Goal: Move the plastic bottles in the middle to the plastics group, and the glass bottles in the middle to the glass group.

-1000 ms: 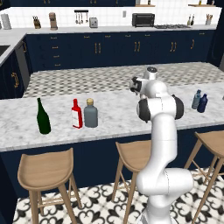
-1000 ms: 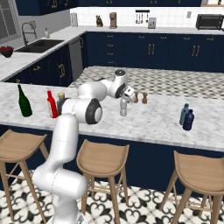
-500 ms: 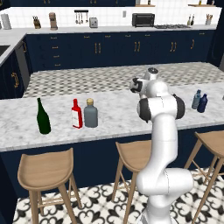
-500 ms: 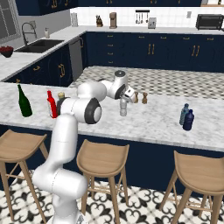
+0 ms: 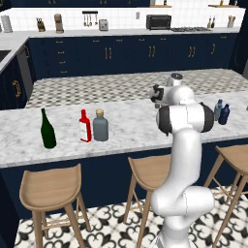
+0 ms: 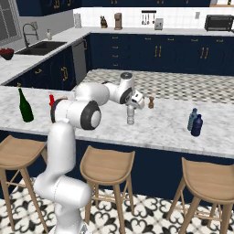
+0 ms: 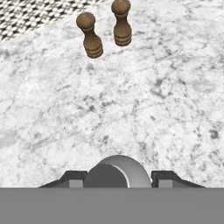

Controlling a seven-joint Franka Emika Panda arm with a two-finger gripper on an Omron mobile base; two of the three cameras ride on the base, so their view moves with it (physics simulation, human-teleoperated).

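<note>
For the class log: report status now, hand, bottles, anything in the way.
Hand directly over clear bottle, grip unconfirmed. Navy bottle already beside grey-blue bottle; squat grey bottle beside red bottle. Two shakers beyond, clear of path.

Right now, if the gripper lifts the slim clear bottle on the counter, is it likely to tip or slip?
The slim clear bottle is tall and narrow on a small base, so a sideways nudge would probably tip it. Its round, smooth-looking body sits between the fingertips, so it may slip or twist if gripped lightly. It looks light for its size.
</note>
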